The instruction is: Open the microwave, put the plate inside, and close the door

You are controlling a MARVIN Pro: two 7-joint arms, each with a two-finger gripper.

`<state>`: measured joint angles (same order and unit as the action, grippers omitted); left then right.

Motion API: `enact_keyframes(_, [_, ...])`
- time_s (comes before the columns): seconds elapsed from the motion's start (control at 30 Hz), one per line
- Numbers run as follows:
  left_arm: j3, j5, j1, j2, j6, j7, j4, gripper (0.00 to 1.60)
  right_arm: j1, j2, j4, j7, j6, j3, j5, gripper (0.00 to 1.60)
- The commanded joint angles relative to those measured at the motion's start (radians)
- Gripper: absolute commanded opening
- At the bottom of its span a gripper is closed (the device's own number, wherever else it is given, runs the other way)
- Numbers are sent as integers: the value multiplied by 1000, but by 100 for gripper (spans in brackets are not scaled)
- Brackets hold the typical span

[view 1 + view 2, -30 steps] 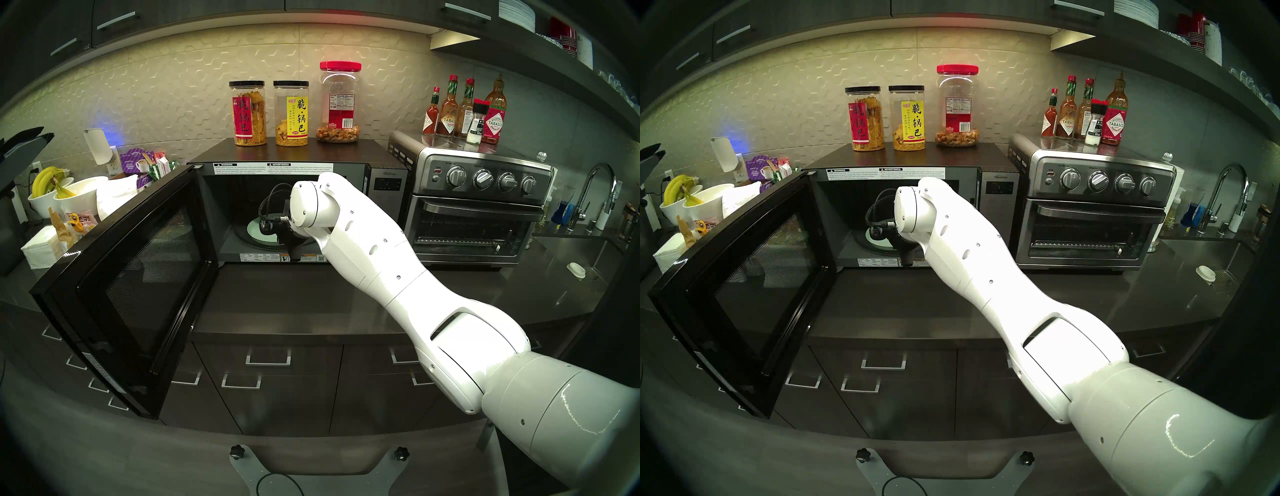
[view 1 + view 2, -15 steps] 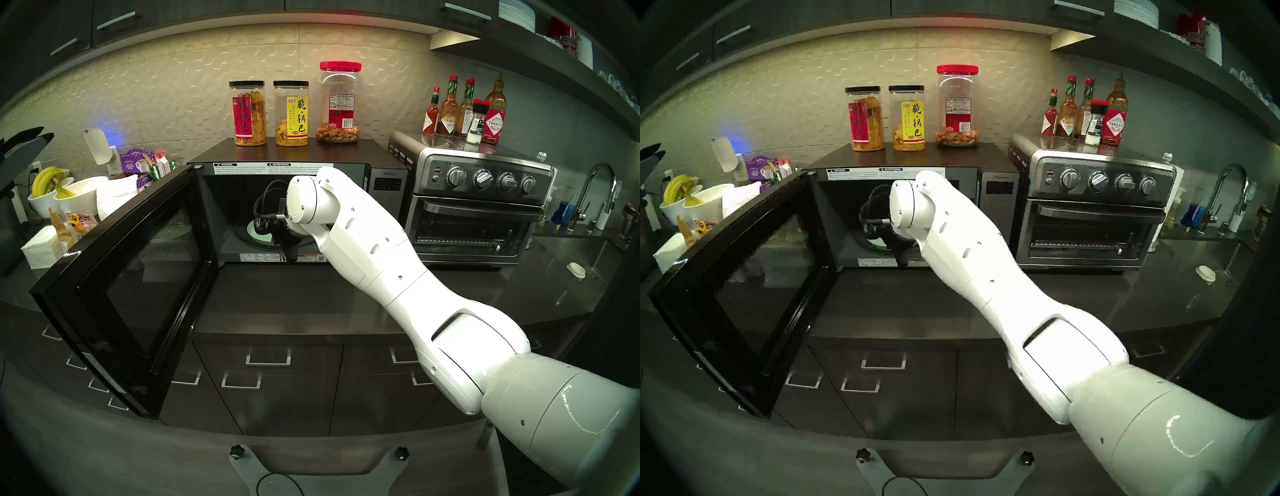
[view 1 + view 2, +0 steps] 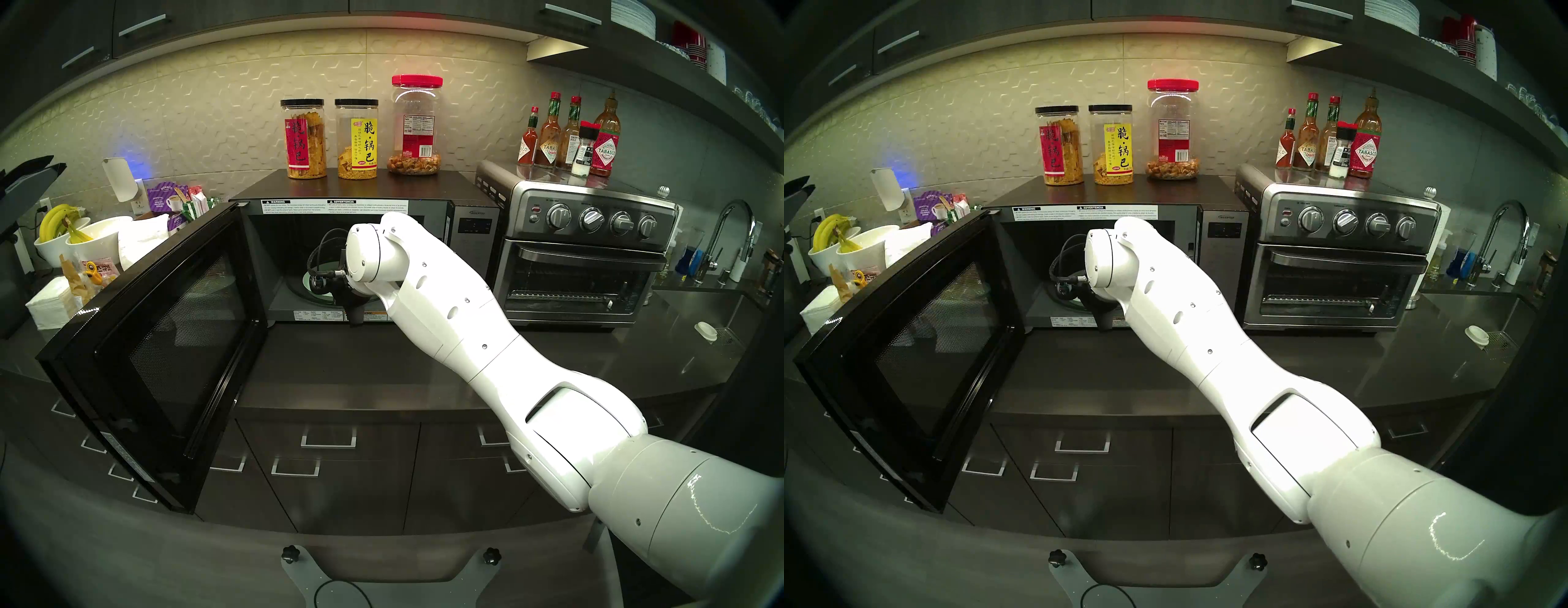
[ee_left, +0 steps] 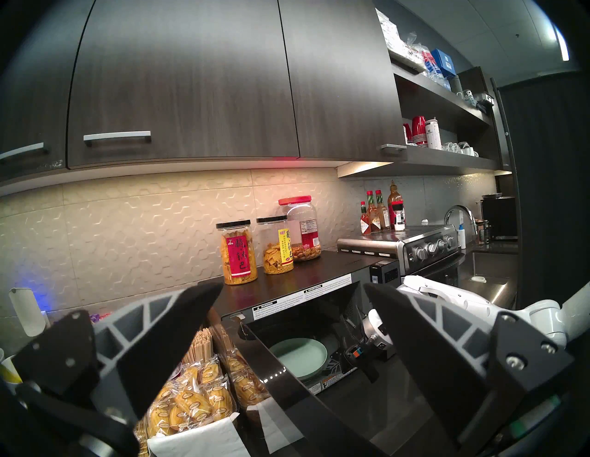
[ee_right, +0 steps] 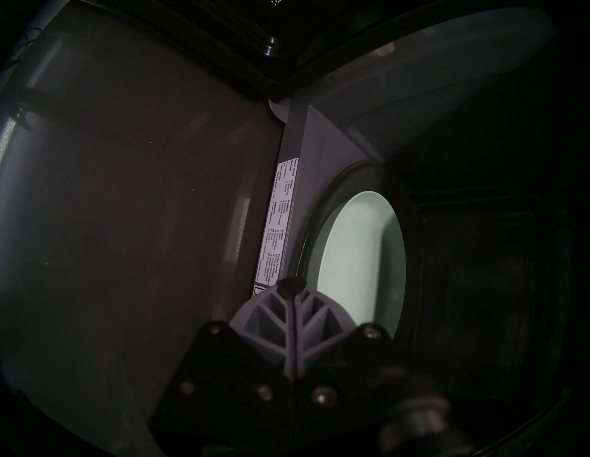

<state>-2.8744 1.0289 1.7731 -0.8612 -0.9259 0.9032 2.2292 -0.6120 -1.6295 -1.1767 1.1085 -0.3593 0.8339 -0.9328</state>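
Note:
The black microwave (image 3: 365,187) stands on the counter with its door (image 3: 169,339) swung wide open to the left. The mint-green plate (image 4: 298,354) lies flat on the glass turntable inside, also seen as the plate (image 5: 360,255) and as a sliver of plate (image 3: 306,282) behind my right wrist. My right gripper (image 3: 355,320) is shut on nothing. It points down at the oven's front sill, just in front of the plate and apart from it; the right gripper (image 5: 292,282) shows both fingers pressed together. My left gripper (image 4: 292,285) is open and empty, held high to the left of the microwave.
Three snack jars (image 3: 356,140) stand on the microwave. A steel toaster oven (image 3: 585,254) with sauce bottles (image 3: 568,136) on top sits right of it. Bowls with bananas (image 3: 63,229), napkins and packed snacks (image 4: 191,399) crowd the left. A sink faucet (image 3: 738,237) is far right.
My right arm has drifted a little to the left, with the shut gripper staying low at the oven's front sill. The plate, the door and the left gripper have not moved.

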Motion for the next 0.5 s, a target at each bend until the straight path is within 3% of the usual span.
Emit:
enact_keyframes(0.0, [-5,3,2,3,1,99,1,160,17,-24,13,-18,-5,1,-4,0])
enact_keyframes(0.47, [-5,-2,1,3,1,107,-1,160,30,-56,94,-65,-9,-1,-24,0])
